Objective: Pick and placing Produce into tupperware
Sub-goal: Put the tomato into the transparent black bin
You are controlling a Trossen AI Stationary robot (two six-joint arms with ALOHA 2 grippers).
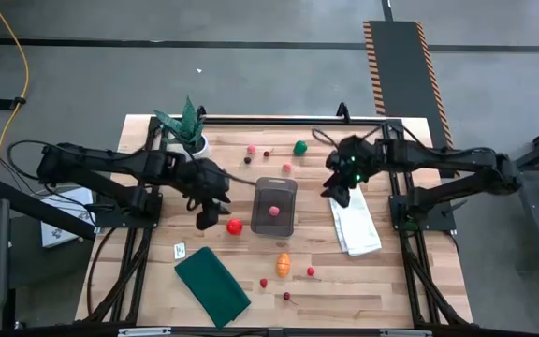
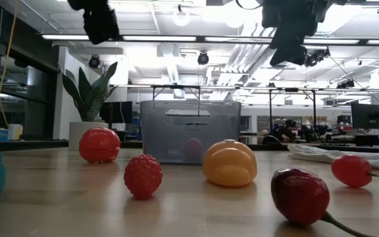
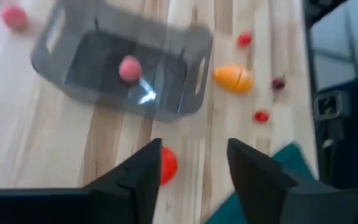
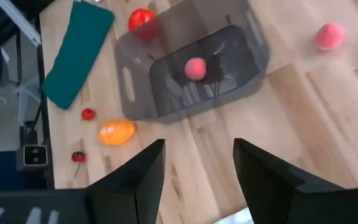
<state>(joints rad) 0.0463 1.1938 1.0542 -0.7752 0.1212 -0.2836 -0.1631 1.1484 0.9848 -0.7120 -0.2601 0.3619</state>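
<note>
Left gripper [image 1: 210,217] hangs open and empty just left of the red ball [image 1: 235,226]. Right gripper [image 1: 337,194] — also open, empty — hangs right of the clear container [image 1: 274,207], which holds one pink piece [image 4: 195,68]. Orange piece [image 1: 284,265] lies nearer — loose on the table [image 1: 382,281].

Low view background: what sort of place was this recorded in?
Probably an open lab or workshop: rows of ceiling strip lights, computer monitors on benches behind the wooden table, and hazard-striped floor matting seen from above.
</note>
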